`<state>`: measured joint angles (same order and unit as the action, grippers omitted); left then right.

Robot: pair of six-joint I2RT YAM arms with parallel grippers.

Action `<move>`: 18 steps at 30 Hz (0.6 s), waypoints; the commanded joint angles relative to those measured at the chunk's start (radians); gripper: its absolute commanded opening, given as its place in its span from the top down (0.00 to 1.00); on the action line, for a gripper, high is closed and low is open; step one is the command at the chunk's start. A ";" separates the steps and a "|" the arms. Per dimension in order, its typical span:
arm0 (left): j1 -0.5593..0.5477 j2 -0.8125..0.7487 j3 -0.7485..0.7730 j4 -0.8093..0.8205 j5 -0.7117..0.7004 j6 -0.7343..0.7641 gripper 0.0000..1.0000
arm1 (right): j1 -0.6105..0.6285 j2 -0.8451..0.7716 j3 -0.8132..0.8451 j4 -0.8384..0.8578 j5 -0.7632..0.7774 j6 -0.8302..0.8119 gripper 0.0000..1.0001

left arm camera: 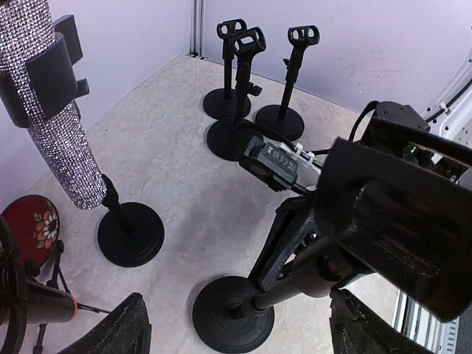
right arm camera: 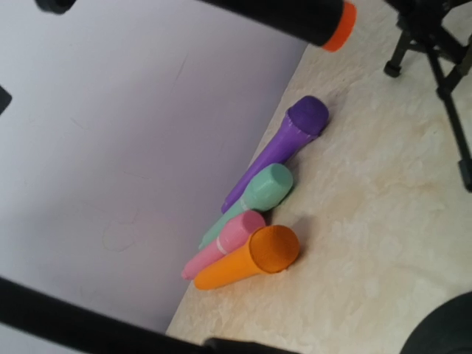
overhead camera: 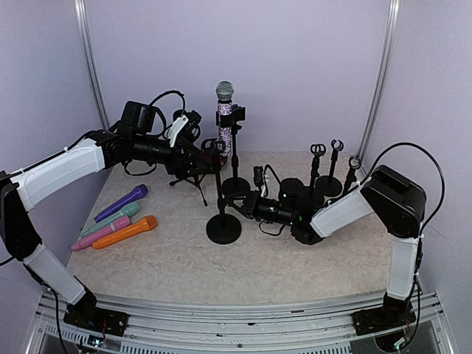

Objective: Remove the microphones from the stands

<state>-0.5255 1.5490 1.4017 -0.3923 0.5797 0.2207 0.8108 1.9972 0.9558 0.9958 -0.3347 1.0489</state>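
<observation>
One glittery microphone (left arm camera: pixel 63 155), disc-based black stand (left arm camera: pixel 232 318)

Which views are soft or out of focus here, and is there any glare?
Top view: sharp, evenly lit, faint shadows under each stand. Left wrist: glitter microphone crisp, nearby right arm blurred. Right wrist: soft overall, toy microphones readable, dark shapes at the edges defocused. No glare anywhere.

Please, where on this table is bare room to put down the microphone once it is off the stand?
Widest bare patch: the near strip of the table, between the orange microphone, the front stand and the right arm. Crowded: the back, with the glitter microphone and empty stands.
</observation>
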 commanded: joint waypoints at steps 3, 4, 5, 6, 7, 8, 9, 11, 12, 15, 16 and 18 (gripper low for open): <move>-0.017 0.057 0.056 0.087 0.119 -0.076 0.21 | -0.010 0.047 -0.061 -0.139 0.017 -0.105 1.00; -0.017 0.063 0.059 0.093 0.119 -0.078 0.22 | -0.010 0.045 -0.064 -0.141 0.020 -0.113 1.00; -0.018 0.068 0.061 0.094 0.121 -0.082 0.22 | -0.010 0.045 -0.061 -0.149 0.020 -0.120 1.00; -0.018 0.072 0.063 0.097 0.123 -0.086 0.23 | -0.010 0.044 -0.056 -0.162 0.020 -0.131 1.00; -0.018 0.076 0.062 0.100 0.123 -0.089 0.23 | -0.008 0.042 -0.054 -0.172 0.026 -0.150 1.00; -0.020 0.078 0.063 0.102 0.120 -0.091 0.23 | -0.006 0.035 -0.056 -0.182 0.038 -0.165 1.00; -0.020 0.081 0.063 0.102 0.118 -0.091 0.23 | -0.001 0.025 -0.064 -0.187 0.054 -0.183 1.00; -0.021 0.085 0.065 0.102 0.113 -0.092 0.23 | 0.008 0.004 -0.082 -0.186 0.090 -0.222 1.00; -0.020 0.085 0.065 0.101 0.112 -0.090 0.23 | 0.015 -0.007 -0.087 -0.193 0.109 -0.252 1.00; -0.021 0.088 0.070 0.096 0.107 -0.085 0.23 | 0.053 -0.040 -0.086 -0.234 0.190 -0.373 1.00; -0.021 0.091 0.073 0.094 0.105 -0.083 0.23 | 0.063 -0.048 -0.083 -0.244 0.208 -0.415 1.00; -0.022 0.097 0.081 0.091 0.102 -0.083 0.23 | 0.086 -0.059 -0.074 -0.264 0.240 -0.498 1.00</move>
<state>-0.5343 1.6238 1.4334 -0.3305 0.6712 0.1421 0.8494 1.9427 0.9104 0.9623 -0.2012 0.8524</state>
